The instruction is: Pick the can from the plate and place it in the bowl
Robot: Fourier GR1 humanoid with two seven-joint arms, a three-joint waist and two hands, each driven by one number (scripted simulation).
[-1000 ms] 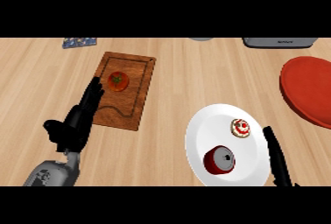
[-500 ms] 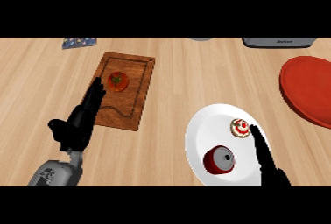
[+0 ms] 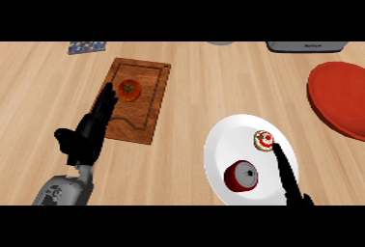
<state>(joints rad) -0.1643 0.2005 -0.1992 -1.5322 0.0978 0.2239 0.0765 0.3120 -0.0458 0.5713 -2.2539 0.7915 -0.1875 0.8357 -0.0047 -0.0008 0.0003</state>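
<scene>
Over wooden counter (image 3: 214,82), right hand (image 3: 284,169) has advanced beside the can (image 3: 242,175).

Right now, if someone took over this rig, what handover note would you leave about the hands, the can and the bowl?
Left hand: open, fingers up, resting at the cutting board's left edge, holding nothing.
Right hand: open, fingers straight over the plate, just right of the can, not gripping it.
Bowl: red, at the view's right edge.
Done: nothing; the can is on the plate.
Left: grasp the can, lift it, place it in the bowl.
</scene>
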